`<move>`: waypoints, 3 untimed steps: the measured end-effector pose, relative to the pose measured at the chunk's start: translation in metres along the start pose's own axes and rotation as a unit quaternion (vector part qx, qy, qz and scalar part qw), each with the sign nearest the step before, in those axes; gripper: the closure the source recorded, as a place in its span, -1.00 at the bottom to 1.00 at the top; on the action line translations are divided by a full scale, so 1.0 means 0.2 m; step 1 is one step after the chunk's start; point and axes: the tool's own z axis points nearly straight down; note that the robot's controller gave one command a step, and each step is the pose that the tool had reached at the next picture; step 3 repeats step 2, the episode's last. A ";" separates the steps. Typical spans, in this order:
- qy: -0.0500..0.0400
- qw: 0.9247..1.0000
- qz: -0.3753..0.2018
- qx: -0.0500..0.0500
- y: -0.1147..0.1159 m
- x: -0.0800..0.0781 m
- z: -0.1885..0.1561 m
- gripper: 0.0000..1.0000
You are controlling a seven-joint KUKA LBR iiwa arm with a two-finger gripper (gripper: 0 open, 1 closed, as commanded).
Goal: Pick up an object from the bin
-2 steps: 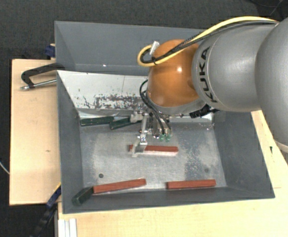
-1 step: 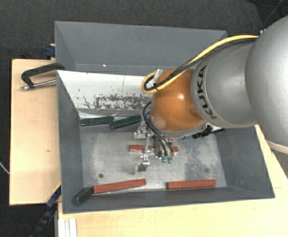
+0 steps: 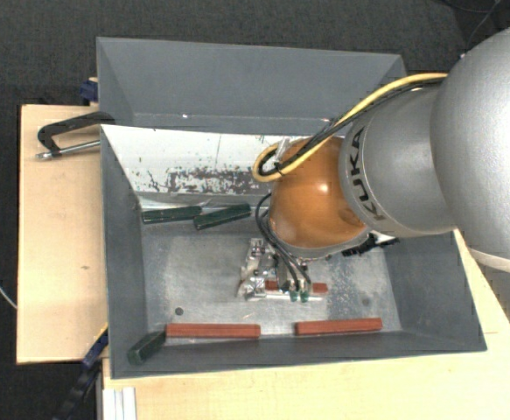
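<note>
My gripper (image 3: 275, 287) is low over the middle of the bin floor, under the arm's orange cover. Right beneath it lies a small red bar (image 3: 317, 288), partly hidden by the gripper; I cannot tell whether the two touch. Two longer red bars lie along the bin's front wall, one at front left (image 3: 213, 330) and one at front right (image 3: 338, 326). Neither is touched by the gripper.
Two dark green handle-like pieces lie against the back wall at the left (image 3: 171, 216) (image 3: 222, 218). Another dark green piece (image 3: 148, 347) sits in the front left corner. A small dark speck (image 3: 178, 312) lies on the floor left of centre. The arm covers the bin's right back part.
</note>
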 end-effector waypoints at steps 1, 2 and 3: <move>0.000 1.000 0.000 0.000 0.00 0.00 0.00 1.00; -0.005 0.999 -0.042 0.000 -0.09 -0.15 -0.98 1.00; -0.005 0.999 -0.042 0.000 -0.09 -0.15 -0.98 1.00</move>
